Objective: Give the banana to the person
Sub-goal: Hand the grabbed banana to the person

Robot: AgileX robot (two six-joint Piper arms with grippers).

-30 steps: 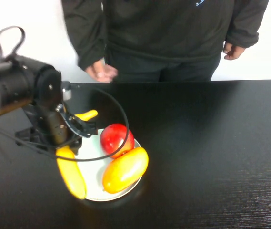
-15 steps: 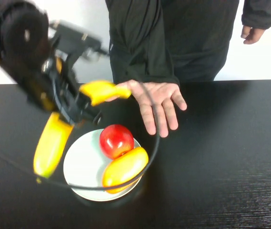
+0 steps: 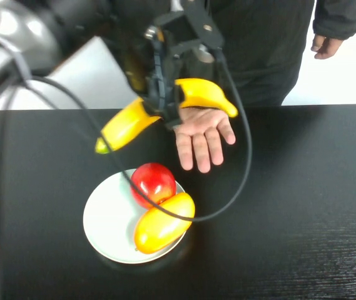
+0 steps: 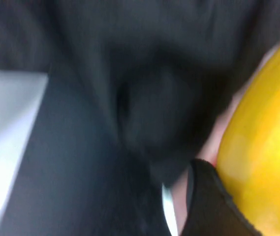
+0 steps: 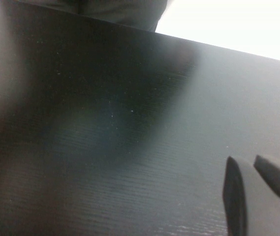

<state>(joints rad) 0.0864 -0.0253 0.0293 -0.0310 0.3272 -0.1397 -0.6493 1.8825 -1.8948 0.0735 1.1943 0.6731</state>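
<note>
My left gripper (image 3: 165, 100) is shut on the banana (image 3: 124, 125), gripping it near the middle and holding it in the air at the table's far edge. The long yellow banana hangs crosswise, one end just above the open palm (image 3: 199, 137) of the person (image 3: 253, 44) in the black top. In the left wrist view the banana (image 4: 263, 147) fills one side beside a black finger (image 4: 208, 206). My right gripper (image 5: 245, 162) shows only in its own wrist view, low over the bare black table, its fingers a narrow gap apart and empty.
A white plate (image 3: 102, 219) sits on the black table (image 3: 303, 206) below the banana, holding a red apple (image 3: 152, 182) and a plump orange-yellow fruit (image 3: 164, 222). The left arm's cable (image 3: 243, 169) loops over the plate. The person's other hand (image 3: 325, 45) hangs at the far right.
My left gripper has lifted the banana off the plate's edge and carried it up and to the right over the person's palm. The person stretched that hand out, palm up.
</note>
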